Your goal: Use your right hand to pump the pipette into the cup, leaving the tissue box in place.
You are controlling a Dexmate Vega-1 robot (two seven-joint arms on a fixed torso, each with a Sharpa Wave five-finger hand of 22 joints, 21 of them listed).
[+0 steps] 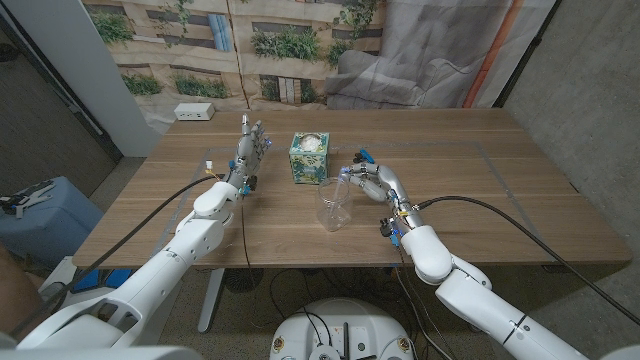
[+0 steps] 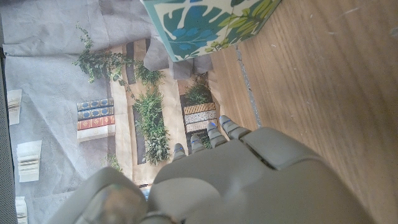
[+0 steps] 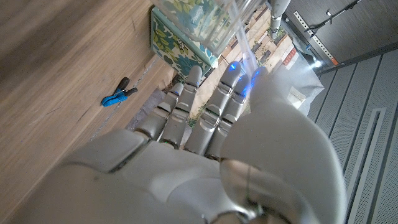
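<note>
Holding pipette [image 1: 345, 183] above cup [image 1: 332, 207], right hand [image 1: 373, 183] pinches it; tissue box [image 1: 309, 157] just behind cup. Left hand [image 1: 251, 147] empty, fingers apart. Risk: off-centre squeeze spills outside cup.

A robot test room or lab set: behind the wooden surface [image 1: 480, 190] hangs a printed backdrop [image 1: 290, 45] of bookshelves and plants, with grey drapes [image 1: 440, 50] beside that backdrop, bare grey walls [image 1: 590, 90], and cables [image 1: 520, 225] trailing across the surface.
</note>
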